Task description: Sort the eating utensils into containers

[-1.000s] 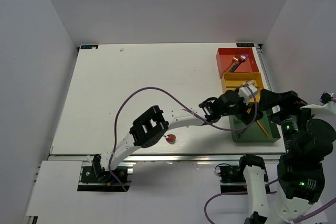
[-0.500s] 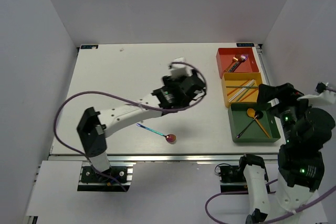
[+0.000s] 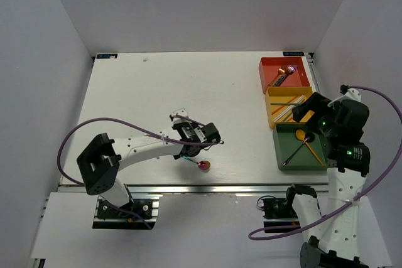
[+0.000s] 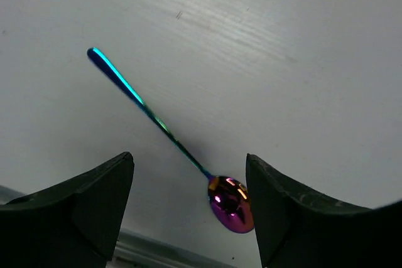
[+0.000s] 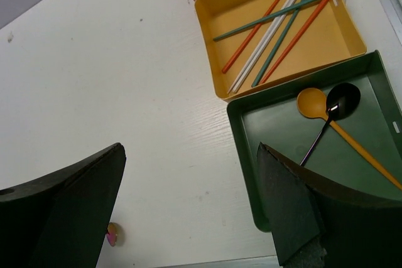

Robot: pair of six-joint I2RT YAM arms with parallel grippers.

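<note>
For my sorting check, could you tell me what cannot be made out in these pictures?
Red tray contents: too small from above; cut off by the top edge in the right wrist view.
Purple spoon handle: partly under the left arm from above.
Orange spoon handle's end: cut off by the right edge, right wrist view.

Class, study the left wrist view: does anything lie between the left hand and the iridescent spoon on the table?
Nothing visible does. The open left hand hangs directly over the iridescent spoon lying on the table, with only air between.
</note>
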